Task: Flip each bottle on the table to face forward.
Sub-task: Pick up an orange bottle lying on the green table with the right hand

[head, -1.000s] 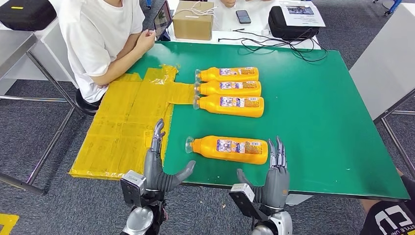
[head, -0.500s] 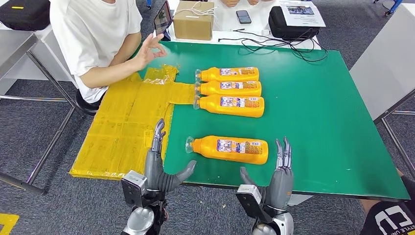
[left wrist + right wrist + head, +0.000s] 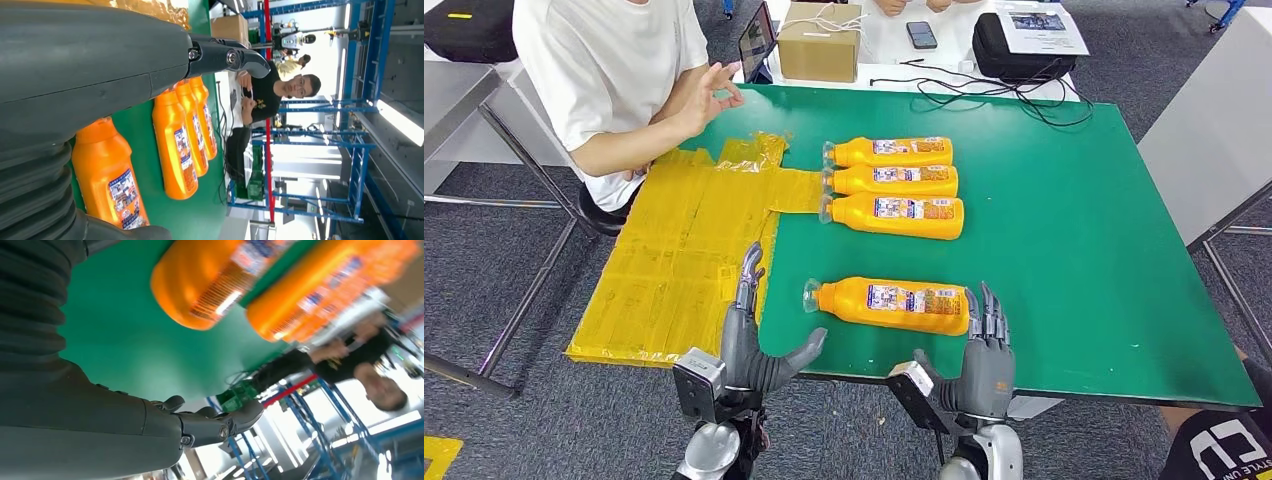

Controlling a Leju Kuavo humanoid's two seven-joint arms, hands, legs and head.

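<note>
Right robot hand (image 3: pixel 986 345), fingers apart, empty, nearing base of nearest bottle (image 3: pixel 894 305); left robot hand (image 3: pixel 749 340) likewise apart, flanking neck. Advice: gripping body evenly, rolling label forward.

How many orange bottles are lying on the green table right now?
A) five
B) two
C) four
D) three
C: three bottles lie side by side farther back, and one bottle lies alone on the green table, nearest the robot's hands.
</note>
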